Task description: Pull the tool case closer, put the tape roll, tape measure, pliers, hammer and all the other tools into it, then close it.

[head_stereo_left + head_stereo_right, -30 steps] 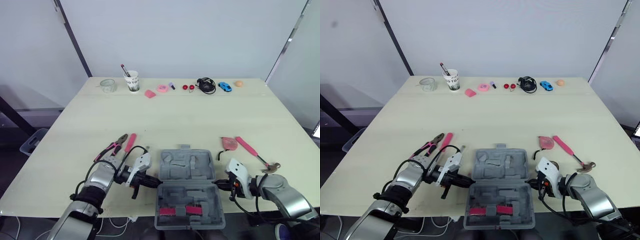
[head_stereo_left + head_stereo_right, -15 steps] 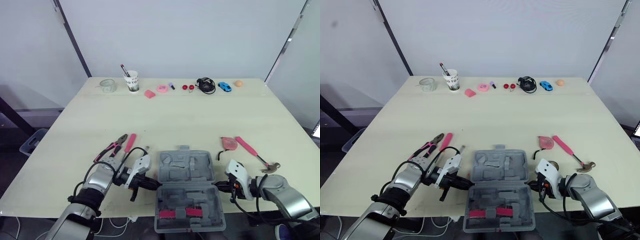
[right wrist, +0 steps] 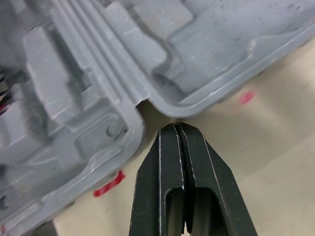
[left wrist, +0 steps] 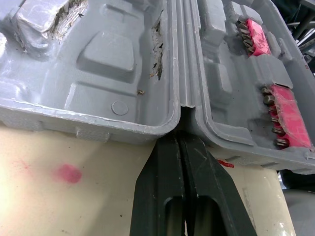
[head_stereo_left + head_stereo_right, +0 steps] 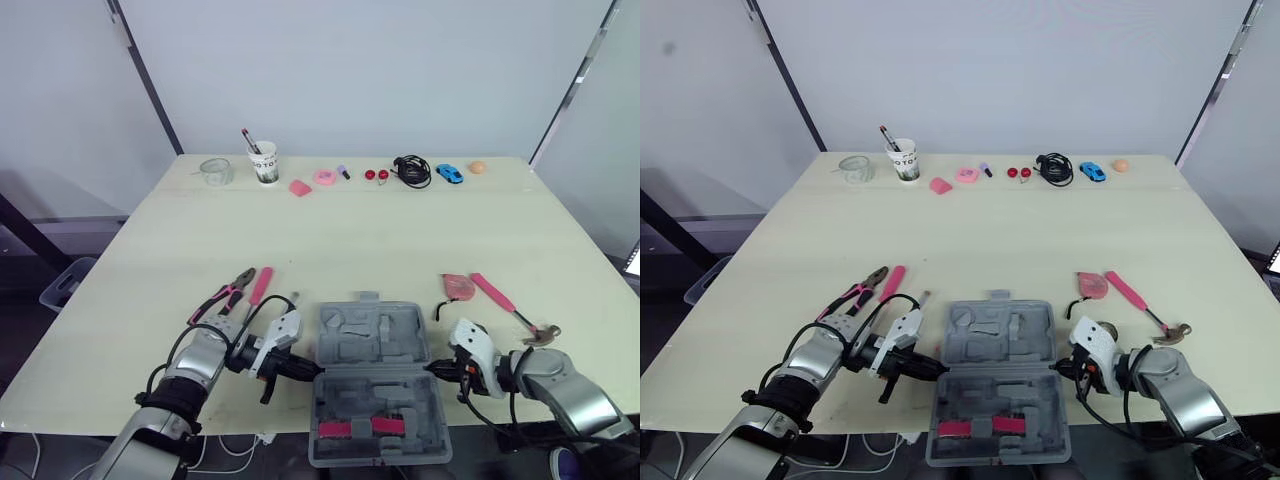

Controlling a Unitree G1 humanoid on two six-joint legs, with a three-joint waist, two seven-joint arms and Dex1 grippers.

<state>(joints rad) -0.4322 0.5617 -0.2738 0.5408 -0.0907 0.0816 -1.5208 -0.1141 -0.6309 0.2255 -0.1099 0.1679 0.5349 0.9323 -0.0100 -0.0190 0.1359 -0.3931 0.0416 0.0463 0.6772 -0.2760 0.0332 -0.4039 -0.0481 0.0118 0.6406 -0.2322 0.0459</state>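
Tool case: the grey tool case [image 5: 375, 375] lies open and flat at the near edge of the table [image 5: 350, 240], between the two grippers. Its near half reaches over that edge.
Case contents: red bit holders [image 5: 368, 428] sit in the near half. The moulded recesses of the far half hold no tools.
Left gripper: the left gripper [image 4: 181, 140] has its black fingers pressed together with nothing between them. The tips are against the hinge notch on the case's left side.
Right gripper: the right gripper [image 3: 176, 127] also has its fingers together and holds nothing. The tip is at the hinge notch on the case's right side, and I cannot tell whether it touches.
Pliers: the pliers [image 5: 228, 295] lie on the table just far-left of the case, beside a pink-handled tool [image 5: 260, 285].
Tape measure: the pink tape measure [image 5: 458, 287] lies far-right of the case.
Hammer: the hammer [image 5: 510, 308] lies just right of the tape measure, with its head toward the near right.
Far row: a paper cup [image 5: 264, 162], a black cable coil [image 5: 411, 170] and a blue toy car [image 5: 450, 173] stand along the far edge, well apart from the case.
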